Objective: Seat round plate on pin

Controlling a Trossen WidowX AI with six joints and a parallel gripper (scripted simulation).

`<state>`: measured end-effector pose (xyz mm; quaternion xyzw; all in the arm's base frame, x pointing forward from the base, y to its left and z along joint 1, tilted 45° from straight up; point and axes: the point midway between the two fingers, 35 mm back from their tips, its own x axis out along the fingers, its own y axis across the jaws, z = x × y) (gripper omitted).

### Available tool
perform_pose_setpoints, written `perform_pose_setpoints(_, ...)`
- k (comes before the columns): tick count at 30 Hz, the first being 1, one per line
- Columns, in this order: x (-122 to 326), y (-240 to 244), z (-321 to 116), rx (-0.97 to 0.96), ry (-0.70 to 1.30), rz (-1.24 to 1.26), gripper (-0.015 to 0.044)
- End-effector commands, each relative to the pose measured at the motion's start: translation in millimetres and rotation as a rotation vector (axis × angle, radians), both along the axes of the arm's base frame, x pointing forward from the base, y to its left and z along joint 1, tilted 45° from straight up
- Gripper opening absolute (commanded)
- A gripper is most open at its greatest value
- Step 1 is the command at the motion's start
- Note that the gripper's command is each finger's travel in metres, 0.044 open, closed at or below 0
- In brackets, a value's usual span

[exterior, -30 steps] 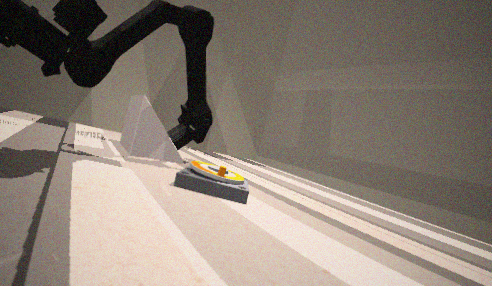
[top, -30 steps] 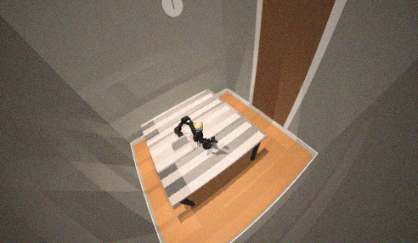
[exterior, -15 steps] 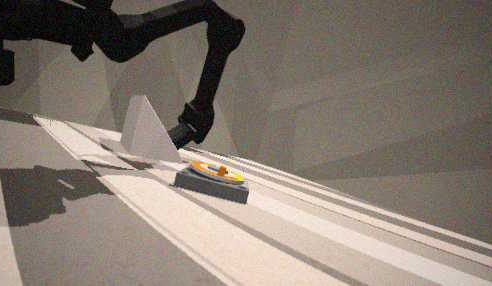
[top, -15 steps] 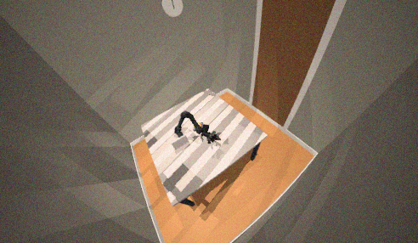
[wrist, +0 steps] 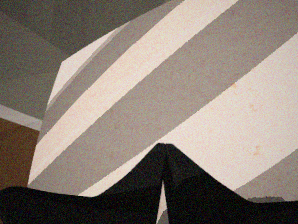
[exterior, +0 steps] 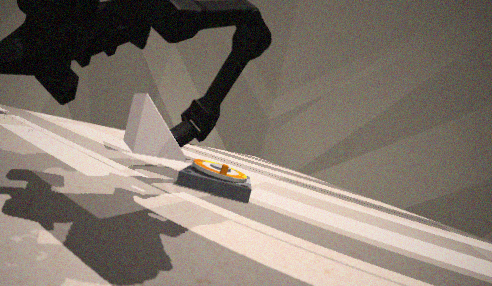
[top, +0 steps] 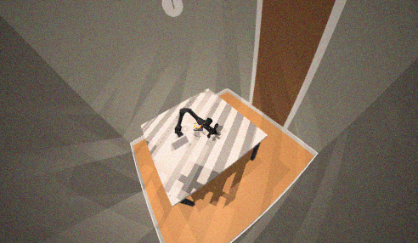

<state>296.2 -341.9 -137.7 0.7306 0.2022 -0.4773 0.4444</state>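
Observation:
The round plate (exterior: 235, 175) (top: 198, 126), white with a yellow-orange rim, sits on the dark grey base (exterior: 212, 187) in the exterior view. Its orange tab (exterior: 224, 170) stands up across the middle of the plate. The plate looks slightly tilted, but whether it lies flat is too small to tell. The pin and the hole cannot be made out. My gripper (wrist: 163, 150) is shut and empty, its fingertips together in the wrist view. It is away from the plate, which does not show in the wrist view.
A pale wedge-shaped block (exterior: 154, 132) stands behind and left of the base in the exterior view, near the arm's foot (exterior: 184, 133). The arm arches above. The striped table (top: 240, 140) carries strong shadows, and its edge shows in the wrist view.

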Motion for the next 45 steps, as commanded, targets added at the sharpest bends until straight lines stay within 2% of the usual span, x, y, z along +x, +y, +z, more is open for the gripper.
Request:
perform_pose_setpoints(1,22.5,44.6,45.4,-0.028,0.032,0.467,0.0000)
perform_pose_setpoints(11,28.1,124.0,102.6,-0.021,-0.020,1.090,0.0000)
perform_pose_setpoints(16,25.4,155.9,129.7,-0.021,-0.084,1.324,0.0000)
perform_pose_setpoints(22,15.4,205.2,177.0,-0.029,-0.240,1.672,0.0000)
perform_pose_setpoints(27,6.5,231.7,205.9,-0.041,-0.365,1.861,0.0000)
perform_pose_setpoints(37,4.4,236.5,210.5,-0.045,-0.395,1.900,0.0000)
perform_pose_setpoints(45,9.8,258.1,187.5,-0.046,-0.396,1.899,0.0000)
